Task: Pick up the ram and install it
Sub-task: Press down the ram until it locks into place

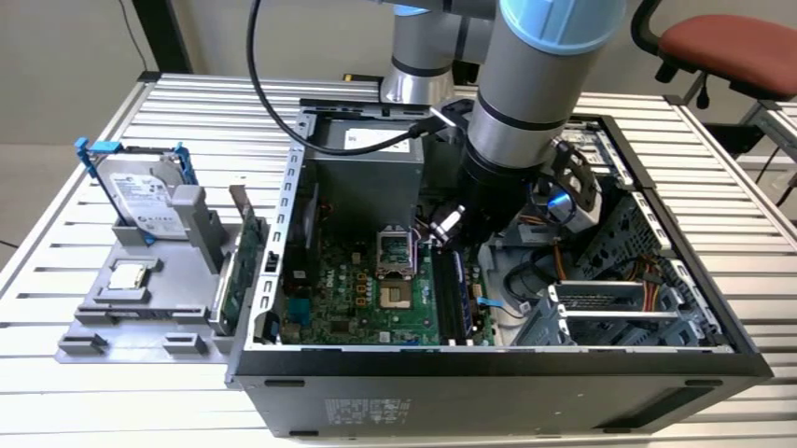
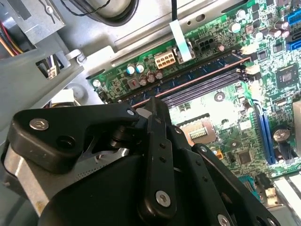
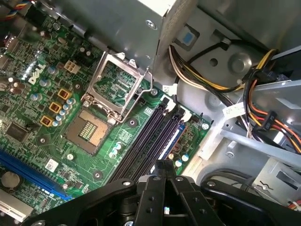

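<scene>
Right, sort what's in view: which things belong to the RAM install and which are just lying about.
Job in hand: ram at the memory slots; gripper close over it; computer case.

Lying about: hard drive, green circuit card, processor chip, all on the grey tray; red chair.

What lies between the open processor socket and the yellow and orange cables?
In the first wrist view, the parallel memory slots lie between the processor socket and the cables.
</scene>
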{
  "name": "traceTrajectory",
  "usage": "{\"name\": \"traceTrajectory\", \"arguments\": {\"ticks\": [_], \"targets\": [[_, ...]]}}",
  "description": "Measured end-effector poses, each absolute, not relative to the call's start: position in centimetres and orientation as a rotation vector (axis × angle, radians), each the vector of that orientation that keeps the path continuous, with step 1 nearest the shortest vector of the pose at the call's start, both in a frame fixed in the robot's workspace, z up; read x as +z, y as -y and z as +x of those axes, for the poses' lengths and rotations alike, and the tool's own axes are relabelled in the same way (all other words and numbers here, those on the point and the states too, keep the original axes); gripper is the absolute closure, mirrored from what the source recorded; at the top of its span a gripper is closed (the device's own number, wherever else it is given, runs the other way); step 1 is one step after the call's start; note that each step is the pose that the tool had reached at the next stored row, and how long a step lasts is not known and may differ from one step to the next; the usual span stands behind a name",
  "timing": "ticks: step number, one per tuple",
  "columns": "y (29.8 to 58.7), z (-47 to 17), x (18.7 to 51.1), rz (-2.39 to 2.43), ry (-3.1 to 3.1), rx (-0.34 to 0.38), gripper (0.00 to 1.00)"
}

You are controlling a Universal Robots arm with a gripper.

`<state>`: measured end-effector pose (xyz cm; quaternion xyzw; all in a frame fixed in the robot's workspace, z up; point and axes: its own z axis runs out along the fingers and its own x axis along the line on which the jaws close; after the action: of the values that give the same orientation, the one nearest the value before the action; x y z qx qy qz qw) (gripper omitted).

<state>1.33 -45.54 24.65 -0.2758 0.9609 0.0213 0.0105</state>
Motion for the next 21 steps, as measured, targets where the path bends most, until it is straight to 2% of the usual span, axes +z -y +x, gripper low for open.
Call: {"name": "traceTrajectory", "arguments": {"ticks": [21], "targets": [[45.53,1.33,24.64,-0.973,-2.962,0.066,1.0]]}}
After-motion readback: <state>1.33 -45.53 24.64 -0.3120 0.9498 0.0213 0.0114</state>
